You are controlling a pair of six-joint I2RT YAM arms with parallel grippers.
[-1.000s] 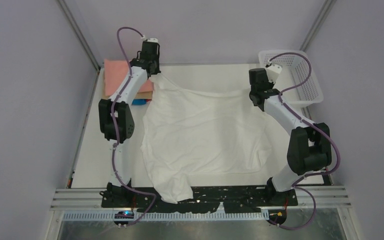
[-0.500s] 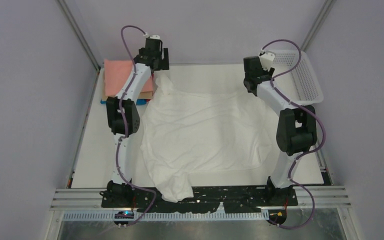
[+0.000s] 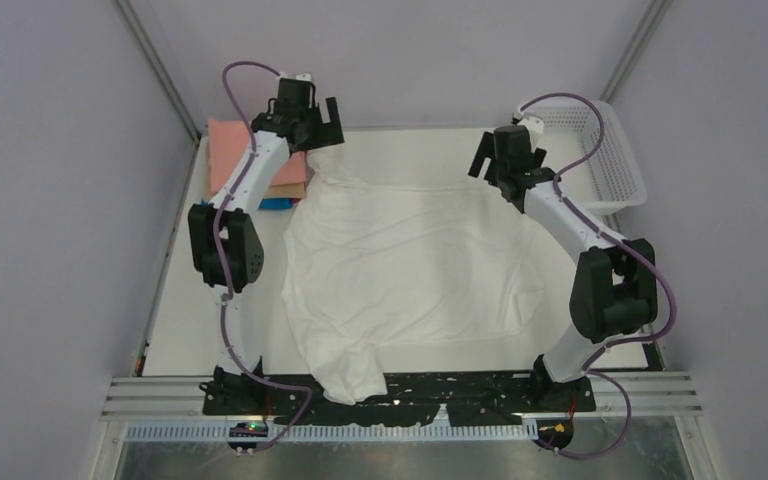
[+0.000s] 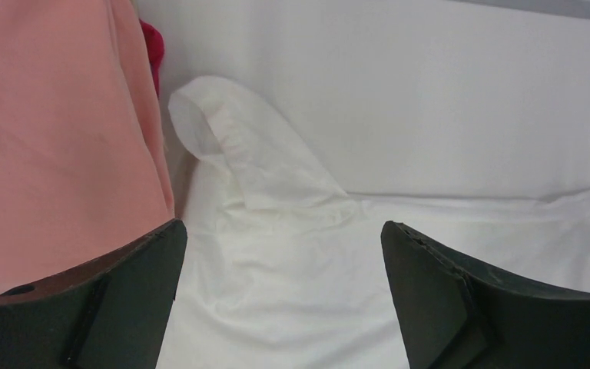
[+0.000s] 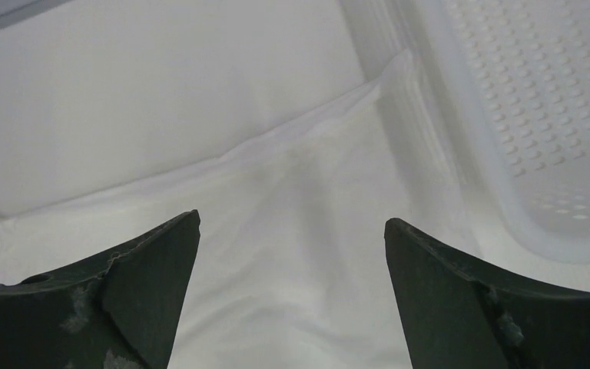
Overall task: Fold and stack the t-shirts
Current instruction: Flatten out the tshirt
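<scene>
A white t-shirt (image 3: 410, 265) lies spread over the table's middle, its near end hanging past the front edge. My left gripper (image 3: 332, 122) hovers open over the shirt's far left corner (image 4: 261, 169), nothing between its fingers (image 4: 138, 292). My right gripper (image 3: 510, 166) hovers open over the far right corner (image 5: 315, 192), beside the basket, also holding nothing. A stack of folded t-shirts sits at the back left: salmon-pink (image 3: 228, 150) on top, tan (image 3: 288, 190) and blue (image 3: 278, 204) below. In the left wrist view a magenta edge (image 4: 152, 46) shows behind the salmon-pink shirt (image 4: 54, 138).
A white plastic mesh basket (image 3: 610, 165) stands at the back right, its rim close to my right gripper (image 5: 292, 223) in the wrist view. Grey walls enclose the table on three sides. The arm bases sit on the black rail at the front edge.
Both grippers went from shut on the shirt's far corners to open, letting them go. The shirt's far edge dropped flat, and the right wrist shifted slightly toward the middle.
</scene>
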